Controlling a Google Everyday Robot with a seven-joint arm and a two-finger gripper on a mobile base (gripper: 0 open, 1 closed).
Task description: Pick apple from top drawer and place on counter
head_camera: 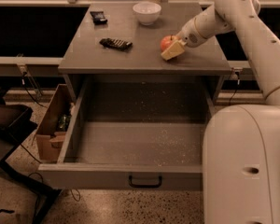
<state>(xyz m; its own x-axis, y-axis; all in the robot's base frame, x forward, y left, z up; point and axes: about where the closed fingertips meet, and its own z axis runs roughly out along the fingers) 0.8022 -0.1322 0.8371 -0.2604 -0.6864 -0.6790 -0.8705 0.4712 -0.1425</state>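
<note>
The red-orange apple (167,42) sits low on the grey counter (130,55), right of centre. My gripper (171,47) reaches in from the right and its pale fingers (173,51) close around the apple. The white arm comes down from the upper right. The top drawer (135,143) stands pulled fully out below the counter; its speckled floor holds nothing, and its dark handle (144,181) shows on the front panel.
A white bowl (147,12) stands at the counter's back. A black remote-like object (115,43) and a small dark packet (98,17) lie on the left half. A cardboard box (53,125) sits left of the drawer. My white upper arm fills the lower right.
</note>
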